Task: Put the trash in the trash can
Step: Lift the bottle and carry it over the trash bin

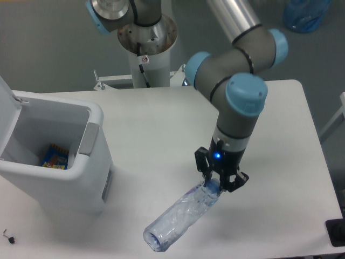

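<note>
The crushed clear plastic bottle hangs slanted in my gripper above the table near the front edge, its open-looking end toward the front left and its bluish cap end up toward the right. My gripper points down over the cap end, with its black fingers closed in on either side of the bottle's neck. The trash can stands at the left with its lid swung open; a colourful wrapper lies inside. The crumpled white paper wad is not in view.
The arm's base column stands at the table's back edge. A small dark bit lies at the front left corner. A blue object sits on the floor at the back right.
</note>
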`<state>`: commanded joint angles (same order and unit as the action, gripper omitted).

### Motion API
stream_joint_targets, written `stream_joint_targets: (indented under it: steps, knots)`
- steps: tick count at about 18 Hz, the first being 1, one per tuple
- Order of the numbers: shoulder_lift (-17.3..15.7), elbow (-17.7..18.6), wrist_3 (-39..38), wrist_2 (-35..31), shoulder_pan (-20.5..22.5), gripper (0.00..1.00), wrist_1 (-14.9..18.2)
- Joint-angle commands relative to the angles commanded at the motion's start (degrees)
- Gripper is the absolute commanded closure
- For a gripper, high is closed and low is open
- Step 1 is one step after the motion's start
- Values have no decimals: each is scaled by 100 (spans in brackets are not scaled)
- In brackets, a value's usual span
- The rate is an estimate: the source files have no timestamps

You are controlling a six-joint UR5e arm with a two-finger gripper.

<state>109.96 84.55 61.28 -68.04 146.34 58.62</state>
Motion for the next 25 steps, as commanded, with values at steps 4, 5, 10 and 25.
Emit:
stream_joint_targets:
  steps: [4, 5, 10, 25]
  knots:
    - [-685, 35, -1194, 255, -166, 76, 9]
    - [-861, 87, -1528, 291, -237, 76, -26]
    - [-1617, 123, -2602, 396, -693, 76, 0]
    - [-2014, 984, -3035, 317, -2435, 74, -44]
